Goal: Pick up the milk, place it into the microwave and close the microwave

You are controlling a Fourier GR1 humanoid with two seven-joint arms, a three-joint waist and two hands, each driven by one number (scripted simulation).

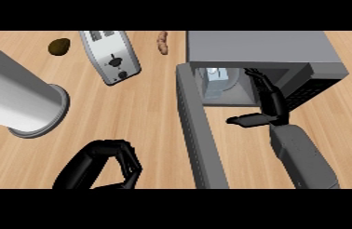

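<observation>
Right hand (pixel 265 112), black, on a grey forearm entering from the lower edge, reaches into the mouth of the microwave (pixel 265 49). Fingers (pixel 260 79) are straight and extended toward the cavity back; thumb (pixel 244 120) sticks out sideways toward the door. Hand is released, holding nothing.

Milk (pixel 216 81), a small pale carton w/ a bluish face, stands inside the microwave cavity, toward its door side. It lies just beside the right hand's fingertips, on the thumb side, apart from them; whether any finger touches it cannot be told. Carton appears upright, long axis roughly vertical, top end toward the viewer and cavity back; which way its face points cannot be told.

Microwave door (pixel 199 135) is swung open: a long grey slab running from the microwave's front-left corner toward the viewer, just beside the right thumb.

Left hand (pixel 103 165), also black, sits at the lower edge, well apart from the microwave, on the far side of the door. Fingers curled in, clenched on nothing.

Other items, all relative to the microwave, on the wooden worktop (pixel 151 116): a small tan object (pixel 163 43) just beside its rear-left corner; a grey toaster (pixel 110 56) further that way, tilted; a dark brown rounded item (pixel 59 46) beyond the toaster; a large grey cylinder (pixel 27 104) w/ a flared base, farthest off, near the view's left edge.
</observation>
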